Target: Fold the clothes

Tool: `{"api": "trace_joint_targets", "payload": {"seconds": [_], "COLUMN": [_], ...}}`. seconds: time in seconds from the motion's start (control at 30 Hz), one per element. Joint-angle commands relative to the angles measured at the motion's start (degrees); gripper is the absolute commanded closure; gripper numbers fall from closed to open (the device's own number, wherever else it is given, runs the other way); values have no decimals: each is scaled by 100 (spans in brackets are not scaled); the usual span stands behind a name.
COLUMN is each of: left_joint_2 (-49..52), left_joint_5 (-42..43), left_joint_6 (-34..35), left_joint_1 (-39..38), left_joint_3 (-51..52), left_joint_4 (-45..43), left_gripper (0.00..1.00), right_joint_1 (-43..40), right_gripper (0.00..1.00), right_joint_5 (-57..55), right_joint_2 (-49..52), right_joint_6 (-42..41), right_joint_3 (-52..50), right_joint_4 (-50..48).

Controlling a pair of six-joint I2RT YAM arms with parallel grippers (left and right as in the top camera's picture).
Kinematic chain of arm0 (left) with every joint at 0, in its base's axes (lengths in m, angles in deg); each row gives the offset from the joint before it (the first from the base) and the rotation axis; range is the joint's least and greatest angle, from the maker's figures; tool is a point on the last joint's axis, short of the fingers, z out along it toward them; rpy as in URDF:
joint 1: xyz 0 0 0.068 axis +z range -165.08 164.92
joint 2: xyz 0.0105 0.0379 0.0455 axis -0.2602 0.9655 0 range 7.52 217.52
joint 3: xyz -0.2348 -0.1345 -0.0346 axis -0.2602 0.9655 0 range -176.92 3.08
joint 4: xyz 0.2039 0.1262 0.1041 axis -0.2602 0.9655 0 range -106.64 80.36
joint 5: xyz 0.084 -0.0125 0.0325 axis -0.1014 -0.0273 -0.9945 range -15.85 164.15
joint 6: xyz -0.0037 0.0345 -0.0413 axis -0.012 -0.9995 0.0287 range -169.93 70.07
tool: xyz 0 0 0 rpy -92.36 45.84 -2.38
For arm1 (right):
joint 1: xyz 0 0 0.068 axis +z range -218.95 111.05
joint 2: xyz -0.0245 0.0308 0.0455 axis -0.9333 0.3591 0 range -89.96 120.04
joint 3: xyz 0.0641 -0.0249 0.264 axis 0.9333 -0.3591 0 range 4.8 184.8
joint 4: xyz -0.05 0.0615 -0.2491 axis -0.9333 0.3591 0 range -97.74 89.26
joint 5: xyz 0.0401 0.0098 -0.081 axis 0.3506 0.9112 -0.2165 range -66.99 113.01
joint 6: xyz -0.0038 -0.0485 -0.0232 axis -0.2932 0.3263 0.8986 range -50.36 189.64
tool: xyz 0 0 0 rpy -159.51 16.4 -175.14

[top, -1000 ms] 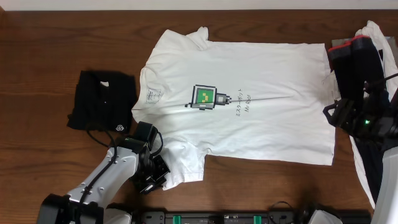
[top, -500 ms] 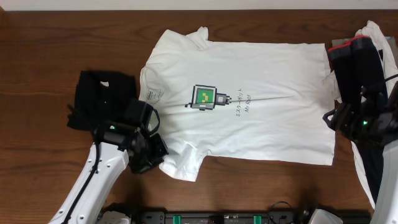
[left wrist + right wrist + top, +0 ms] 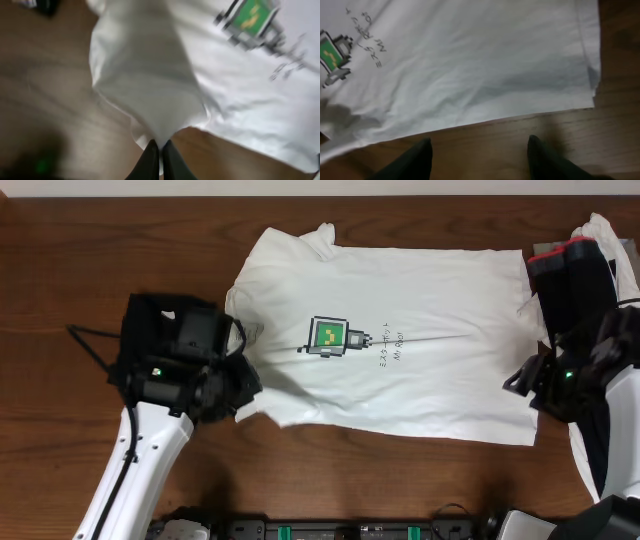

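Wood of the table [image 3: 60, 260] shows on all sides of the white T-shirt [image 3: 430, 370], which lies spread flat across the middle. A black garment [image 3: 150, 308] lies just beside the collar end, mostly hidden under the left arm. At the opposite end a pile of black and white clothes [image 3: 575, 280] sits against the hem's far corner.

The shirt's long axis runs side to side, with the collar toward the left arm and the hem toward the right arm. Its green pixel-robot print [image 3: 328, 337] lies sideways, near the centre.

The left gripper [image 3: 159, 152] is clamped tight on the near sleeve [image 3: 145, 75], the cloth bunched and draping from its fingertips. The right gripper [image 3: 479, 155] stands with its jaws apart and nothing between them, over the shirt close to the hem's near corner [image 3: 594, 100].

Open wood runs along the whole near edge of the shirt and along the far edge. The far sleeve [image 3: 305, 240] lies flat and unobstructed.
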Motion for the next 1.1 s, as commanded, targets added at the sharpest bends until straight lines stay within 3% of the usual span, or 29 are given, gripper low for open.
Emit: {"api": "trace_joint_targets", "payload": {"seconds": [0.0, 0.2, 0.5, 0.83, 1.07], "left_joint_2": [-15, 48, 48, 48, 48], "left_joint_5": [-249, -254, -254, -254, -254], "left_joint_6": [-146, -225, -229, -271, -271], "left_joint_1": [24, 24, 24, 26, 26], "left_joint_3": [-205, -205, -205, -205, -205], "left_joint_4": [-33, -35, -31, -33, -33], "left_gripper": [94, 94, 94, 94, 94], "right_joint_1": [107, 109, 109, -22, -92], "right_gripper": [40, 39, 37, 34, 34], "right_joint_5": [-83, -79, -461, -1681, -1764], "right_joint_2": [24, 24, 24, 28, 28], "right_joint_6": [118, 44, -855, -1176, -1438], "right_joint_3": [-323, -1027, -1985, -2059, -2194], "right_joint_4": [-81, -267, -1246, -1510, -1652]}}
